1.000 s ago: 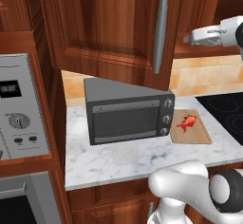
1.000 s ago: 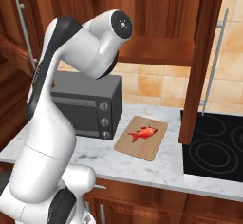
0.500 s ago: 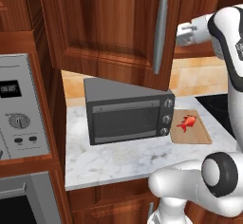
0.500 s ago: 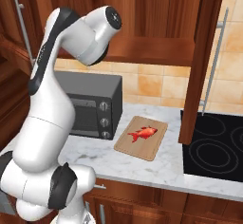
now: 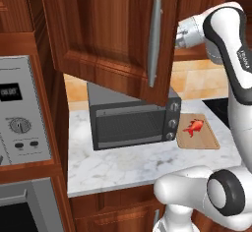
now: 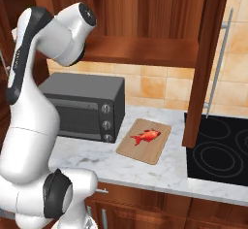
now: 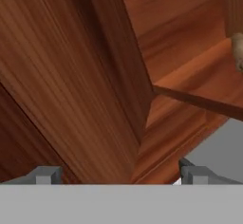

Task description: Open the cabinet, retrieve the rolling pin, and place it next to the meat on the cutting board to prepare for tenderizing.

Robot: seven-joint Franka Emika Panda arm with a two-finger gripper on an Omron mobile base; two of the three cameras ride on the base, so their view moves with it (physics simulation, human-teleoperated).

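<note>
hand [image 7: 116,174] spread, holding nothing | pushing cabinet [image 6: 145,48] door further open | risk: wrist clipping open door [image 5: 113,34]

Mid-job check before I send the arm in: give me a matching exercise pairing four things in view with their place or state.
Things:
1. reddish-brown wood cabinet door
2. small bright-red meat
3. grey toaster oven
4. two-finger gripper

Place or state:
A. lying on the light tan cutting board
B. jaws wide apart, empty
C. swung open
D. standing on the white marble counter, left of the board

Pairs: 1-C, 2-A, 3-D, 4-B
</note>
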